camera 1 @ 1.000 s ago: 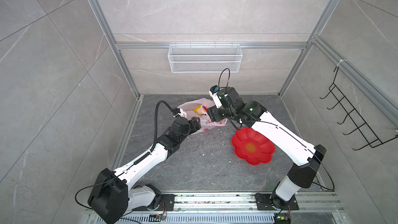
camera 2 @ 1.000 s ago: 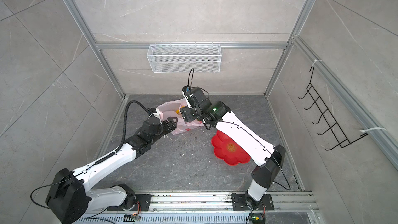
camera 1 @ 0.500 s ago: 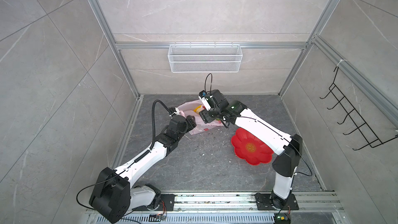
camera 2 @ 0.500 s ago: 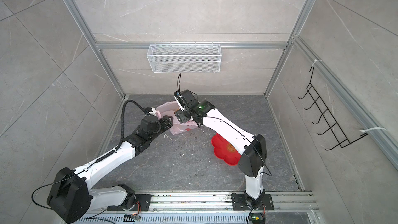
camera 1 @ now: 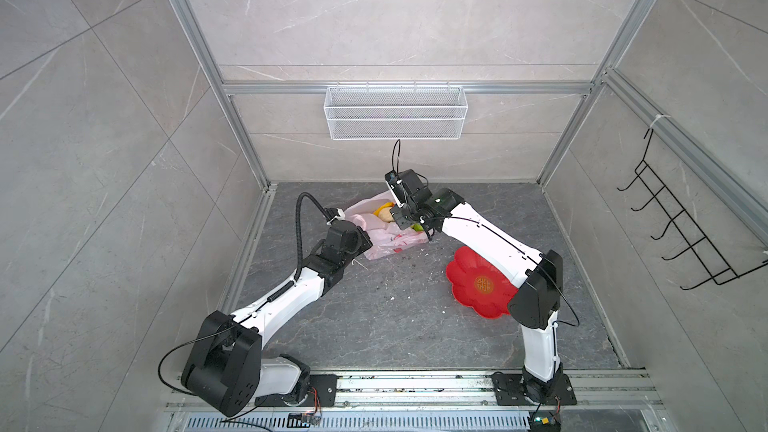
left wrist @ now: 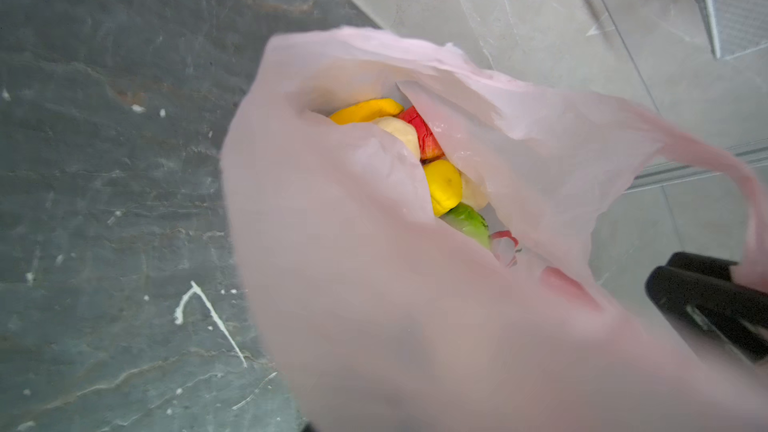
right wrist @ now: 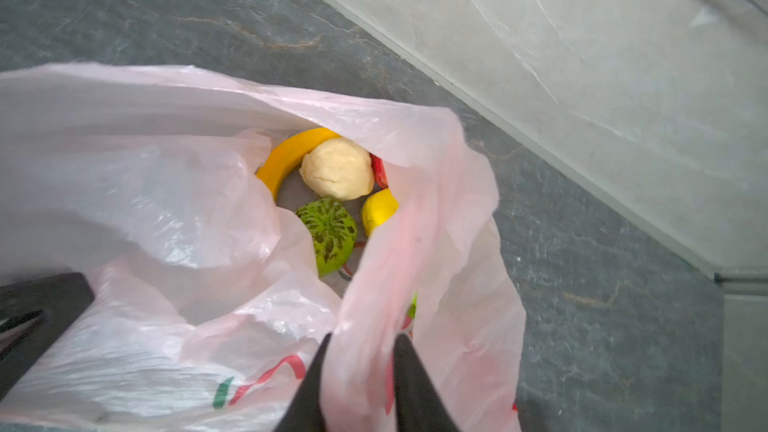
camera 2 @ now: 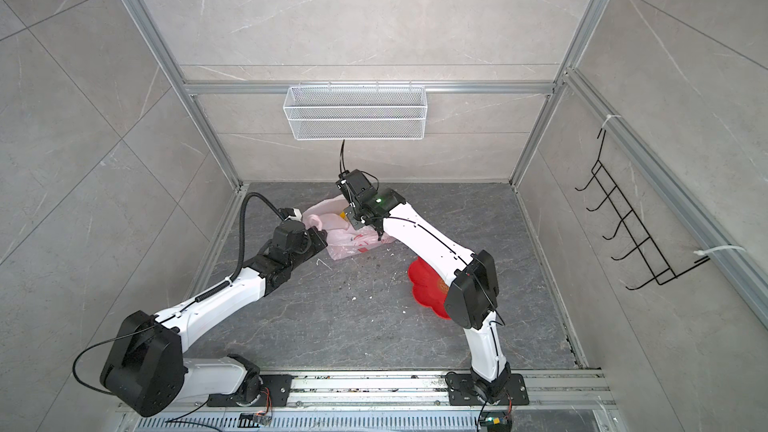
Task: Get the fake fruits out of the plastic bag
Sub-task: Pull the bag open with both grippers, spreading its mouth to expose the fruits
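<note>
Plastic bag [right wrist: 166,184] film, pinched by left gripper [right wrist: 45,305] and right gripper [right wrist: 363,338], half-hides fake fruits [right wrist: 336,174]; red dish [camera 1: 478,284] nearby.

Both arms have closed in on the plastic bag [camera 1: 395,238] since a second ago. The left gripper [camera 1: 366,248] has crept up and pinched its near edge. The right gripper [right wrist: 361,340] has swung across and clamped a fold of film, with its elbow drawn in over the red dish [camera 1: 478,284].

White arms, chunky black joints; left arm [camera 1: 286,305] carries a ribbed black hose [camera 1: 298,222] (green light [camera 1: 436,200] on the right arm [camera 1: 486,238]).
</note>
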Controlling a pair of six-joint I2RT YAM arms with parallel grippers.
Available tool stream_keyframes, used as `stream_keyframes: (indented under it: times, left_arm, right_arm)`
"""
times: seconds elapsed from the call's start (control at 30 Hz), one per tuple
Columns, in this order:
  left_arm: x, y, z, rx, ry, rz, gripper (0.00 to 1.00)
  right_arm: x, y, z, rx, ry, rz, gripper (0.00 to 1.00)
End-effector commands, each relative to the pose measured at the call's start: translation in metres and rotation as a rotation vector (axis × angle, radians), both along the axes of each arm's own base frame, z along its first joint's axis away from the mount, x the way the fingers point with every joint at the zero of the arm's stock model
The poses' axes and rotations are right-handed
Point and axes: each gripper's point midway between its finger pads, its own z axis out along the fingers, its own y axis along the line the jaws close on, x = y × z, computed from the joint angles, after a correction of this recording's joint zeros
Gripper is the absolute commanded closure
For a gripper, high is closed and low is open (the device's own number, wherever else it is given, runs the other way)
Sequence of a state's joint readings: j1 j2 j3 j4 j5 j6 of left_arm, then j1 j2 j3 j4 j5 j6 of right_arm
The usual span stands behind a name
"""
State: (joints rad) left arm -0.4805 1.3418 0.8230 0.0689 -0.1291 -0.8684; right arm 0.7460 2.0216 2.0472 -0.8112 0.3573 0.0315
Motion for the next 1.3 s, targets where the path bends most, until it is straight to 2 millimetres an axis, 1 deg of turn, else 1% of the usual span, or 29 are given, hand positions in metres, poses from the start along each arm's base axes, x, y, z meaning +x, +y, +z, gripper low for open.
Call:
stream_keyframes:
  times: [0.0, 0.07, 0.13, 0.2, 0.3, 0.4, 0.47, 0.53, 0.6, 0.63, 0.7, 0.83, 0.93, 1.1, 1.13, 1.2, 1.27]
  left_arm:
    - [0.014, 0.000, 0.018, -0.009, -0.027, -0.001, 1.00]
    - [0.016, 0.008, 0.022, 0.026, -0.006, 0.009, 1.00]
    - [0.013, 0.021, 0.024, 0.094, 0.034, 0.030, 1.00]
    - [0.007, 0.037, 0.026, 0.164, 0.068, 0.057, 1.00]
    - [-0.009, 0.062, 0.033, 0.241, 0.114, 0.082, 1.00]
    - [-0.030, 0.084, 0.046, 0.312, 0.142, 0.093, 1.00]
    - [-0.045, 0.091, 0.051, 0.341, 0.160, 0.085, 1.00]
    - [-0.064, 0.097, 0.049, 0.357, 0.213, 0.072, 1.00]
    - [-0.088, 0.105, 0.043, 0.372, 0.283, 0.065, 1.00]
    - [-0.099, 0.107, 0.039, 0.372, 0.317, 0.061, 1.00]
    - [-0.125, 0.115, 0.032, 0.374, 0.385, 0.064, 1.00]
    - [-0.164, 0.128, 0.020, 0.406, 0.513, 0.059, 1.00]
    - [-0.181, 0.128, 0.018, 0.405, 0.578, 0.020, 1.00]
    - [-0.203, 0.119, 0.017, 0.368, 0.660, -0.057, 1.00]
    - [-0.208, 0.114, 0.015, 0.348, 0.680, -0.082, 1.00]
    - [-0.218, 0.106, 0.008, 0.304, 0.720, -0.124, 1.00]
    - [-0.231, 0.101, -0.004, 0.265, 0.771, -0.147, 1.00]
  right_arm:
    - [0.006, -0.016, 0.022, 0.024, -0.033, -0.054, 0.80]
    - [0.006, -0.018, 0.029, 0.043, -0.039, -0.054, 0.82]
    - [0.003, -0.015, 0.038, 0.075, -0.041, -0.040, 0.84]
    - [0.000, -0.011, 0.044, 0.104, -0.029, -0.021, 0.85]
    - [-0.007, -0.003, 0.051, 0.163, 0.004, -0.005, 0.88]
    - [-0.019, 0.010, 0.052, 0.208, 0.045, 0.023, 0.88]
    - [-0.030, 0.020, 0.051, 0.223, 0.069, 0.045, 0.89]
    - [-0.045, 0.028, 0.049, 0.220, 0.093, 0.060, 0.89]
    - [-0.059, 0.030, 0.047, 0.215, 0.110, 0.061, 0.89]
    - [-0.065, 0.028, 0.045, 0.210, 0.115, 0.054, 0.89]
    - [-0.077, 0.019, 0.041, 0.207, 0.120, 0.020, 0.89]
    - [-0.098, -0.011, 0.030, 0.208, 0.127, -0.061, 0.89]
    - [-0.109, -0.032, 0.030, 0.209, 0.116, -0.101, 0.89]
    - [-0.122, -0.054, 0.037, 0.186, 0.102, -0.127, 0.89]
    - [-0.124, -0.059, 0.039, 0.177, 0.097, -0.130, 0.89]
    - [-0.126, -0.063, 0.036, 0.162, 0.097, -0.129, 0.89]
    - [-0.130, -0.066, 0.026, 0.147, 0.114, -0.131, 0.88]
